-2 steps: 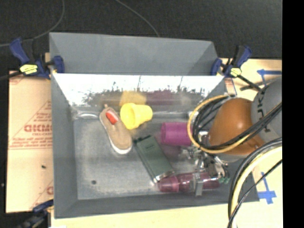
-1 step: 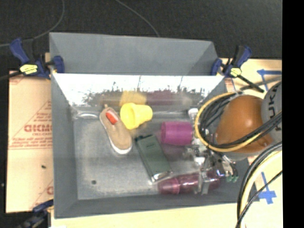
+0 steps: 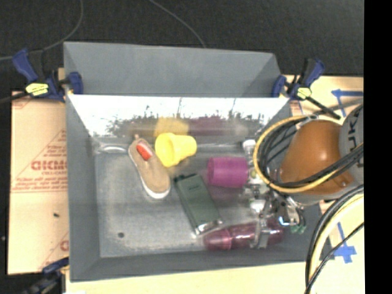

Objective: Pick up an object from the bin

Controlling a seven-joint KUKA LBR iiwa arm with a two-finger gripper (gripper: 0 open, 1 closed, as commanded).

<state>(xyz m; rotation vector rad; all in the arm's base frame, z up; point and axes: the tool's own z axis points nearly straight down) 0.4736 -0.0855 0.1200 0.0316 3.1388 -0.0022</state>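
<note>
Dark ground (image 3: 184, 11) behind, tan cardboard on the other sides, and in the middle the grey metal bin (image 3: 86, 225), holding just a handful of things. The arm comes in over the right wall, its orange wrist cover (image 3: 309, 158) bulging above the rim, and the jaws hang low near the bin's front right corner. Spread or pressed together? I cannot tell, with cables and metalwork crowding that spot.

Directly below them lies the likely candidate: a purple bottle (image 3: 229, 237) on its side, close along the front wall. Its long axis runs left to right, parallel to that wall. The jaws sit over its right end, and the rest of it stretches away to their left. Whether they touch it is not clear.

Just beside it, slanting towards the middle, is a dark green flat box (image 3: 197, 202), with its lower end almost against the bottle. A magenta cup (image 3: 226, 171) lies behind the jaws' spot. Farther left sit a yellow cup (image 3: 174, 149) and a tan shoe (image 3: 150, 170), well apart from the action.
</note>
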